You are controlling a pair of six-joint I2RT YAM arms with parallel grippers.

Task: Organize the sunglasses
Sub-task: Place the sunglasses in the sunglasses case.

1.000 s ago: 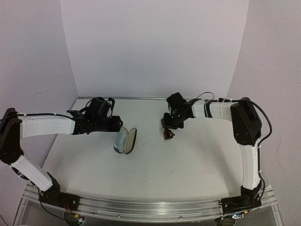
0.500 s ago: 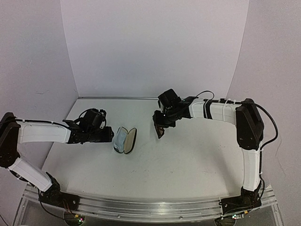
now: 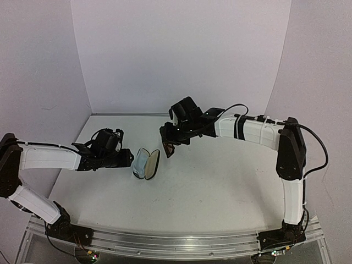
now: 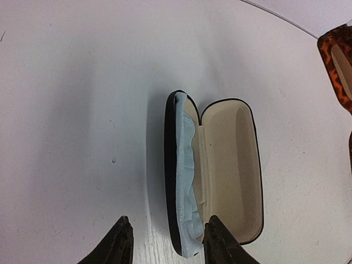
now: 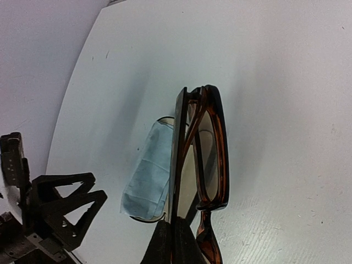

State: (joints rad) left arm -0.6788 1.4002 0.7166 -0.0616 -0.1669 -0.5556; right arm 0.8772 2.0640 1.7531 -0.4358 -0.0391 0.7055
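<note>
My left claw hung half open with nothing in it, low over the bench, just beside the case. I think it waited there to steady the case if it slid. The case lay open on the bench, so the tan side could take something. The blue cloth filled the other side. Just right of the case, the sunglasses were up in the air, folded and on edge. My right claw was pinched tight on them, I think so they would slip in neatly.
</note>
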